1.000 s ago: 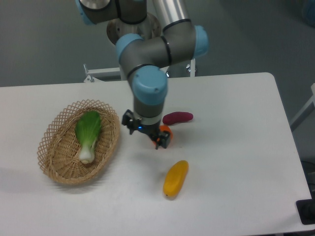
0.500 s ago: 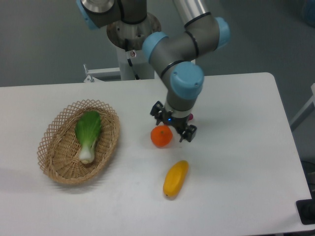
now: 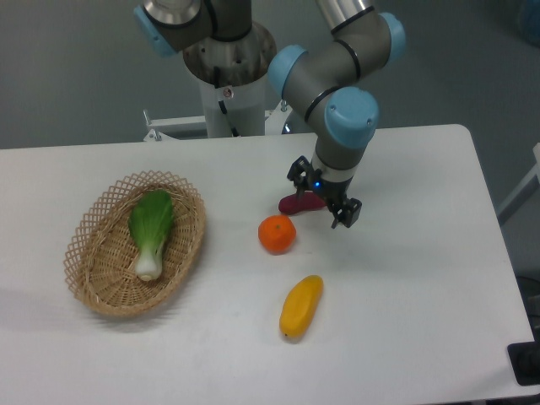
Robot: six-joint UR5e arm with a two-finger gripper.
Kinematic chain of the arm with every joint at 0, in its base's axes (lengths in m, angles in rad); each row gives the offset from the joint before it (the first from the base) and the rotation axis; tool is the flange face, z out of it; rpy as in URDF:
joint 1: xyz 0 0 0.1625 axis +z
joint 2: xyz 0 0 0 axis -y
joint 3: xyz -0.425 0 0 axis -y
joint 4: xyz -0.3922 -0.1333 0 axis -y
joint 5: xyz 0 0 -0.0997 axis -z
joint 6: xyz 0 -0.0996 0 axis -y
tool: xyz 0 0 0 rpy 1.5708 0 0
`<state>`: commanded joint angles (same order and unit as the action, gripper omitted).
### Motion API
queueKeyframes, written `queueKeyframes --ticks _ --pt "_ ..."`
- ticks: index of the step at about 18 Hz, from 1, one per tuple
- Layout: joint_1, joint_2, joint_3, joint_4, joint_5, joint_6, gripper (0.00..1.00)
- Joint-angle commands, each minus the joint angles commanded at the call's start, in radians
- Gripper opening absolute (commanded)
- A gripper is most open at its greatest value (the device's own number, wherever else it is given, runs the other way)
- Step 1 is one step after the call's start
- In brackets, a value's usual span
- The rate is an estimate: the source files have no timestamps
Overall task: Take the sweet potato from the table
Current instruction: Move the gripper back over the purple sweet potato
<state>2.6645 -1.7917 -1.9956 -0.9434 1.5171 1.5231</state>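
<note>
White, smooth tabletop (image 3: pixel 422 278) carries the small dark purple-red sweet potato (image 3: pixel 297 202) at far centre, beneath the black two-finger gripper (image 3: pixel 324 199), jaws spread, empty. Probably light, firm, matte; grip mid-body across its narrow width.

— What does the arm look like?
— Grey tube segments and rounded grey joint housings, each joint closed off with a light blue cap. A shiny silver metal link runs up out of the top of the frame, above the wrist.
— And the end of it?
— The gripper (image 3: pixel 325 195) is black and small, with two dark fingers (image 3: pixel 348 213) below the wrist. A tiny blue light glows on its body, just above the fingers.
— Any cables?
— A thin dark one hangs at the pale round base column, behind the wrist.
</note>
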Motion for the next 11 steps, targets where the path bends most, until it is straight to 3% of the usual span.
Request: queueKeyframes --ticks 7,11 --pt "0.0 0.0 -0.064 0.034 0.008 0.02 1.0" --pt "0.002 -0.003 -0.12 0.09 0.009 0.046 1.0"
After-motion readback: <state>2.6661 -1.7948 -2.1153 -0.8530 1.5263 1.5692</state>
